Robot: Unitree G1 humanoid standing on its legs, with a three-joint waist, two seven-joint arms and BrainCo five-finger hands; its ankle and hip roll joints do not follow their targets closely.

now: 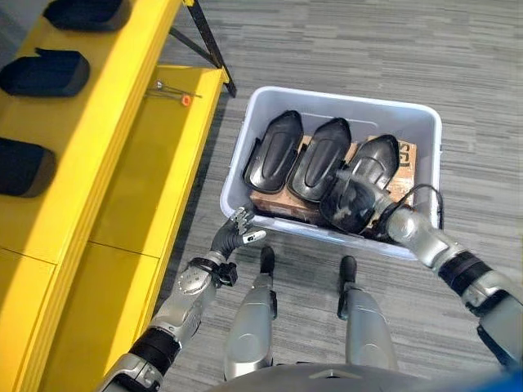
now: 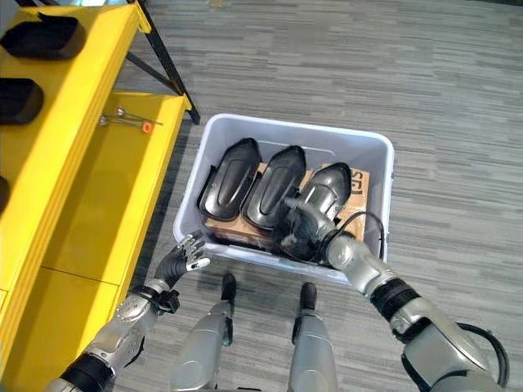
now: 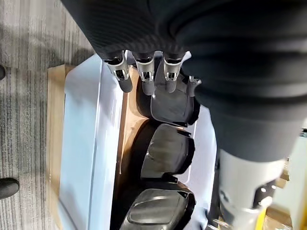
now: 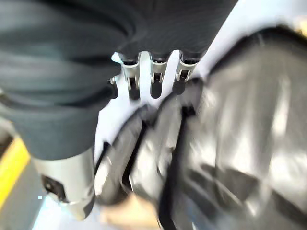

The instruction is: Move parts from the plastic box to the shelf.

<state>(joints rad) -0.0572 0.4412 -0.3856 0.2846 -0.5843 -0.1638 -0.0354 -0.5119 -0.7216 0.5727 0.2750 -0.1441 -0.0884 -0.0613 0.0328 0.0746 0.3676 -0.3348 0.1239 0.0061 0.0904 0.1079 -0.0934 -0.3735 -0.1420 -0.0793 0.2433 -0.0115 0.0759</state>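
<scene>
A pale plastic box (image 1: 343, 98) stands on the floor in front of me. Three black moulded parts lie side by side in it on cardboard: a left part (image 1: 274, 151), a middle part (image 1: 320, 159) and a right part (image 1: 376, 163). My right hand (image 1: 347, 204) is moving fast over the near end of the right part, which looms large beside the palm in the right wrist view (image 4: 240, 139). Its fingers (image 4: 156, 79) look relaxed. My left hand (image 1: 231, 233) hovers open outside the box at its near left corner, holding nothing.
The yellow shelf (image 1: 122, 90) runs along my left, and several black parts (image 1: 45, 73) lie on its top level. On its lower level (image 1: 155, 163) is a small tool with an orange tip (image 1: 176, 94). A black shelf brace (image 1: 208, 41) slants behind the box.
</scene>
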